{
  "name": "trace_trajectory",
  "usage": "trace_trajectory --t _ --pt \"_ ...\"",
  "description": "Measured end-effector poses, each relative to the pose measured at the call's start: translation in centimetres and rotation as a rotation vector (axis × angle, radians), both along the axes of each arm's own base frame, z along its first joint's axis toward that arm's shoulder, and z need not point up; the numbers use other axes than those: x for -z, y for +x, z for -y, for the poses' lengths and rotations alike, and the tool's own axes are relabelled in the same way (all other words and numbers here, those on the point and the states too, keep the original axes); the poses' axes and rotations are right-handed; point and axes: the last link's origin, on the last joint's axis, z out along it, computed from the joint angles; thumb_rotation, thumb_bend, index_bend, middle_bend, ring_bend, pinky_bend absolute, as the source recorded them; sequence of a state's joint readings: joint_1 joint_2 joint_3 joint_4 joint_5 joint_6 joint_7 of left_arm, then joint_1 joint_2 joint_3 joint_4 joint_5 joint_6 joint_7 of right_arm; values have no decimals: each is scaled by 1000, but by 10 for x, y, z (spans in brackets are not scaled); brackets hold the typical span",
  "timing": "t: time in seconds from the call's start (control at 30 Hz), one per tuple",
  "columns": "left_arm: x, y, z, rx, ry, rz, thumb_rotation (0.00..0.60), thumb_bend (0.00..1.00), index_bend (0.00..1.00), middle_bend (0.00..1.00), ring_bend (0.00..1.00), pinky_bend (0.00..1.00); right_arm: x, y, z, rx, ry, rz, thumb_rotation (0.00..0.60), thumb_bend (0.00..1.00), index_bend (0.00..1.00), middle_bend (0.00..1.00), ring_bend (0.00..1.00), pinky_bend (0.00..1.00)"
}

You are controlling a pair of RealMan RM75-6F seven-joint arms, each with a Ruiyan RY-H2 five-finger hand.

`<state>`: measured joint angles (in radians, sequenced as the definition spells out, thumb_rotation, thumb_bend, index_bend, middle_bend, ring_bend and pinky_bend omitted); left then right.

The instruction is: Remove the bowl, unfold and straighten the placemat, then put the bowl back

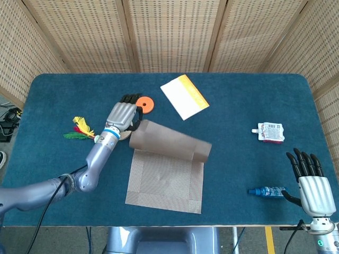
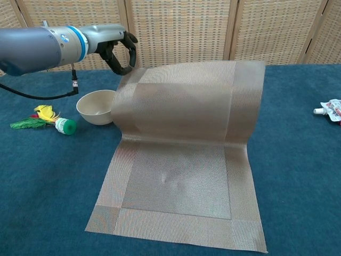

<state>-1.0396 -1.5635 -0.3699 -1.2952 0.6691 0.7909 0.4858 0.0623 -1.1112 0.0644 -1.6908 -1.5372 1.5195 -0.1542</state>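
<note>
Placemat (image 2: 181,160) being lifted by one corner on the blue table (image 1: 249,111).

The near half of the placemat is lying flat near the table's 6 o'clock edge, its long axis running from 6 toward 12, while the far half is being held up in a curl, the free edge pointing toward 12. The raised far-left corner is being pinched by the left hand (image 1: 121,114), at about 10 o'clock from the table's middle. The bowl (image 2: 97,106) is partly covered by the raised sheet in the chest view and mostly hidden in the head view. The right hand (image 1: 311,182) is being held over the 4 o'clock corner, fingers spread and holding nothing, beside a small blue bottle (image 1: 267,191).
</note>
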Motion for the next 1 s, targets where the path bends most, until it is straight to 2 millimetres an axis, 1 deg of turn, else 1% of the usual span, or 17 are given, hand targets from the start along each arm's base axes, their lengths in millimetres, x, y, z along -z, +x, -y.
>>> trace_trajectory --t 0.07,0.17,0.2,0.23,0.27,0.3,0.33,0.37,0.4,0.53,0.63,0.73,0.83,0.93,1.0 --pt "-3 -3 -14 -40 41 0 600 613 781 0 0 0 0 -1 1 3 0 -1 600 0 0 0 0 0" --pt "-5 -9 -30 -86 92 -11 600 610 770 0 0 0 0 -1 2 9 -1 -3 600 0 0 0 0 0" --pt "-6 -11 -34 -99 104 -16 600 581 680 0 0 0 0 -2 2 11 -1 -3 600 0 0 0 0 0" --pt "-6 -13 -37 -112 114 -21 600 465 468 0 0 0 0 -2 2 13 -1 -4 600 0 1 0 0 0" --pt "-6 -17 -42 -132 123 -25 600 353 312 0 0 0 0 -2 2 16 0 -5 600 0 1 0 0 0" --pt "-5 -19 -44 -146 124 -24 600 177 105 0 0 0 1 -3 3 20 2 -5 600 0 1 0 0 0" --pt "-5 -21 -46 -158 121 -20 600 45 3 0 0 0 1 -3 4 22 3 -6 600 0 1 0 0 0" --pt "-4 -22 -48 -165 115 -11 600 10 0 0 0 0 2 -4 4 25 4 -6 600 0 1 0 0 0" --pt "-4 -22 -49 -164 113 -5 600 0 0 0 0 0 2 -4 5 26 6 -8 600 0 1 0 0 0" --pt "-12 -20 -51 -123 143 28 600 0 0 0 0 0 4 -5 6 28 12 -8 600 0 1 0 0 0" --pt "-22 -20 -50 -82 171 77 600 0 0 0 0 0 5 -5 5 27 17 -10 600 0 1 0 0 0" --pt "-37 -23 -44 -35 189 132 600 0 0 0 0 0 7 -3 4 22 22 -16 600 0 1 0 0 0" --pt "-52 -30 -32 -5 187 169 600 0 0 0 0 0 9 -2 3 18 27 -20 600 0 1 0 0 0" --pt "-68 -40 -13 11 186 188 600 0 0 0 0 0 12 -2 2 16 38 -25 600 0 1 0 0 0" --pt "-80 -49 3 18 193 190 600 0 0 0 0 0 15 -2 2 12 52 -29 600 0 2 0 0 0"
